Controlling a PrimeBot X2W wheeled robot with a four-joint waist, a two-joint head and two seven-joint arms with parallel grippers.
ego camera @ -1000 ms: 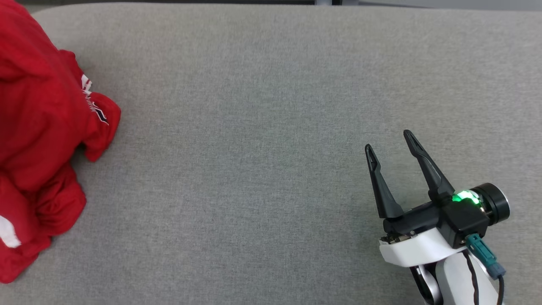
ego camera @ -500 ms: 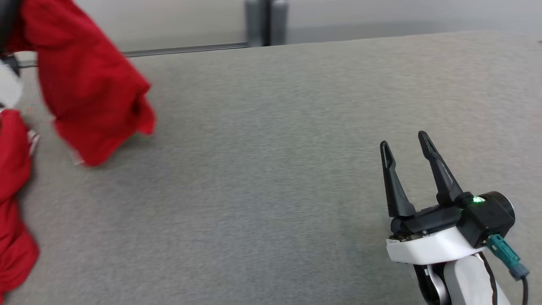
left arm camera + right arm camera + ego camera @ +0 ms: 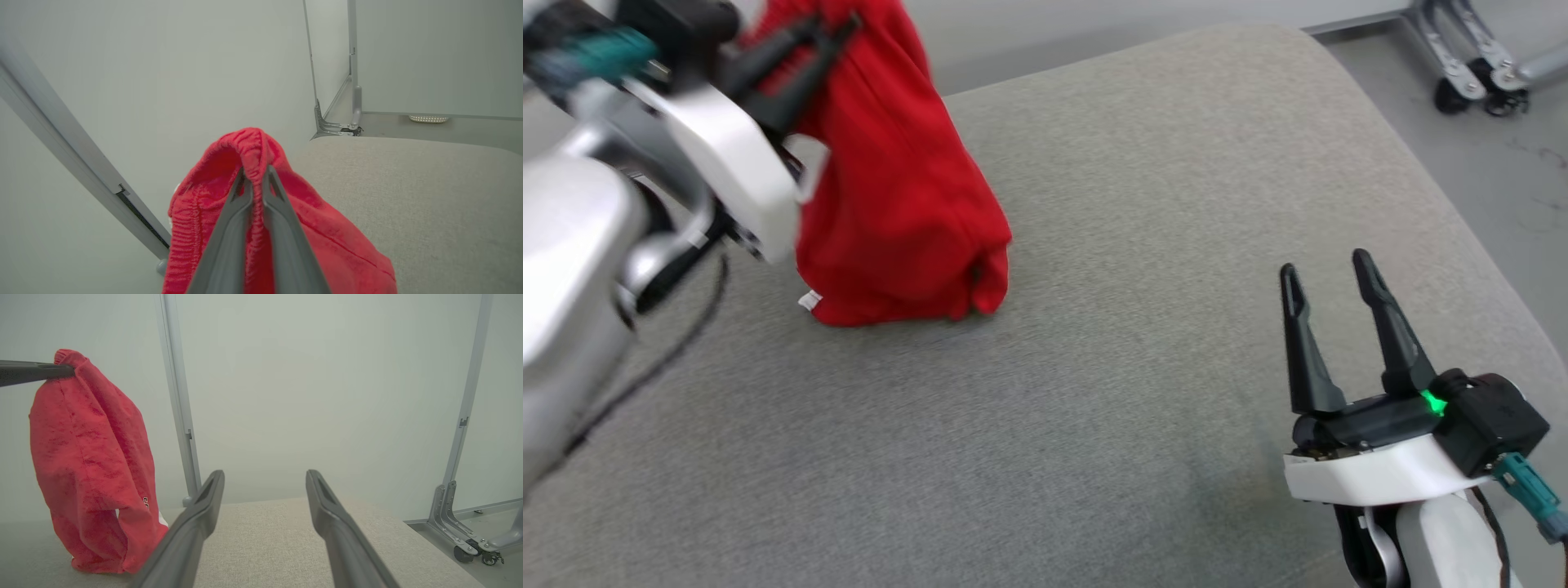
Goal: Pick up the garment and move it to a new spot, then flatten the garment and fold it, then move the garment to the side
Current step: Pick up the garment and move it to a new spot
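- left gripper (image 3: 840, 28): upper left of the head view, pale forearm coming in from the left edge, fingers aimed up and to the right (bit blurry there tbh).
- its jaws are pinched almost together on a bunched, ribbed edge of the red garment (image 3: 898, 204). In the left wrist view the fabric (image 3: 327, 241) is squeezed between the two fingers at centre frame and humps up over the tips (image 3: 253, 175).
- garment hangs down from that pinch like a sack. Its bottom rests on the grey padded surface (image 3: 1094, 392), left of centre in the head view and at the lower left of the right wrist view (image 3: 90, 457).
- right gripper (image 3: 1325, 268): lower right of the head view, fingers pointing up the frame, spread wide w/ nothing between them. It's well apart from the garment, above the bare padding. Same in its own wrist view (image 3: 264, 475): two fingers, big gap.
- green light (image 3: 1429, 402) glowing on the right wrist, teal plug (image 3: 1531, 494) just below it.
- writing: small dark print (image 3: 146, 503) next to a white patch low on the garment, too small to read. Tiny white tag (image 3: 809, 300) at the hem, can't read it either.
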